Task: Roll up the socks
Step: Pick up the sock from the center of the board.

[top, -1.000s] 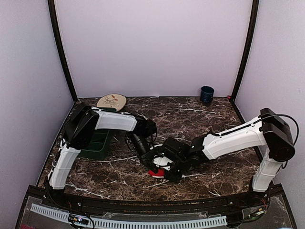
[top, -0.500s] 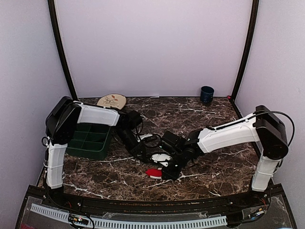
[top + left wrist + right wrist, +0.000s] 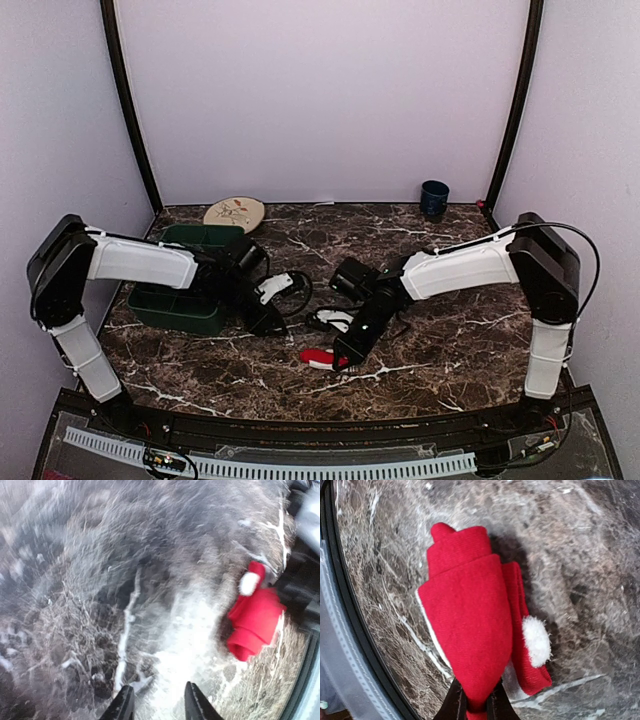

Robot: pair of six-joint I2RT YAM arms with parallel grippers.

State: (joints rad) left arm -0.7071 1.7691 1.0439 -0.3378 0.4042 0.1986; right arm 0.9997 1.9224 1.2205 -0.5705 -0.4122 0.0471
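"While the right gripper (image 3: 476, 702) is pinching it, where is the red sock (image 3: 470, 615) lying?"

"It is lying on the worktop (image 3: 450, 340) near the front edge, folded into a loose bundle. The jaws are clamping shut on the end nearest them, I'd guess to stop the roll springing open."

"And the left gripper (image 3: 156, 705)?"

"It is hanging low, off to the sock's left and apart from it, its fingers (image 3: 195, 705) parted by a narrow gap and holding nothing. Probably it is giving the other room."

"The black sock?"

"I am not picking it out for sure."

"Anything getting in the way?"

"The green bin (image 3: 185, 300) is sitting at the left, and the round plate (image 3: 234, 213) and blue cup (image 3: 434, 198) are standing well back, so nothing is crowding the sock."
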